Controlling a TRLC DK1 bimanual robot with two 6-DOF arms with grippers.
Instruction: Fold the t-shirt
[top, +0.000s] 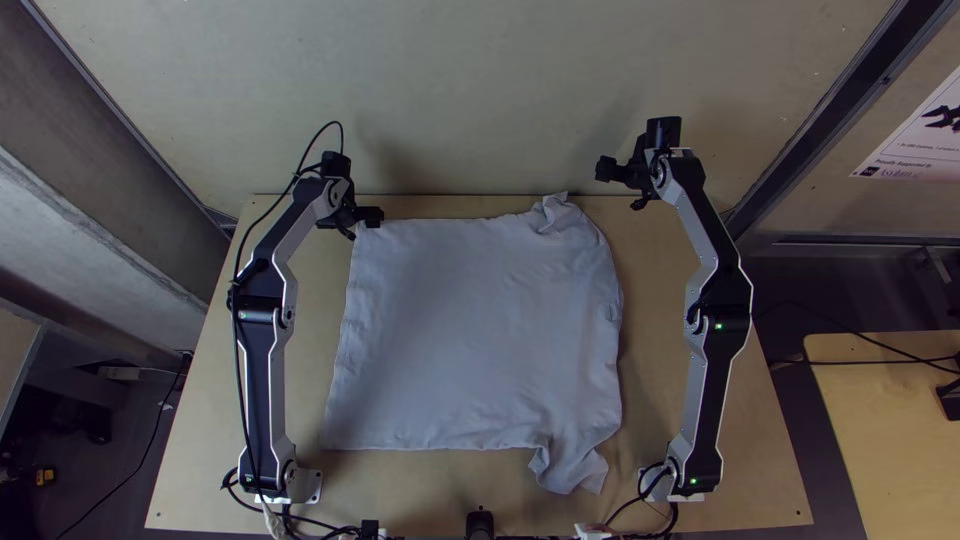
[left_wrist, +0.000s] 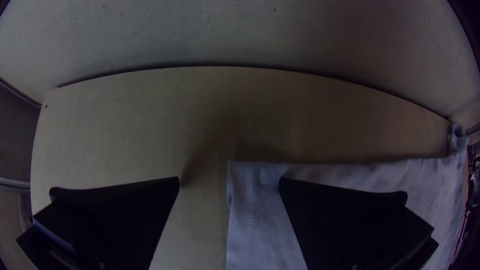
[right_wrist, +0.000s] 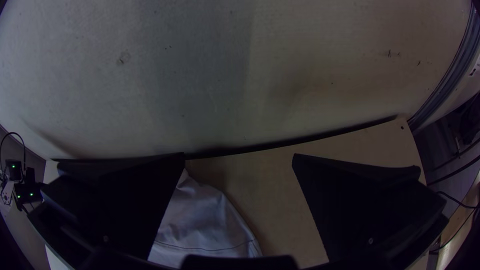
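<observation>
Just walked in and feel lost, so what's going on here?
Two robot arms are at a t-shirt to be folded, but neither holds it. It lies spread on the table, crumpled at its far right and near right corners. The left tool is open at the far left corner; the right tool is open, beyond the shirt's far right corner.

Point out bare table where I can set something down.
Bare table: between the t-shirt and right arm; between it and the left arm; along its near edge. Crowded: its far left corner, by the left tool.
</observation>
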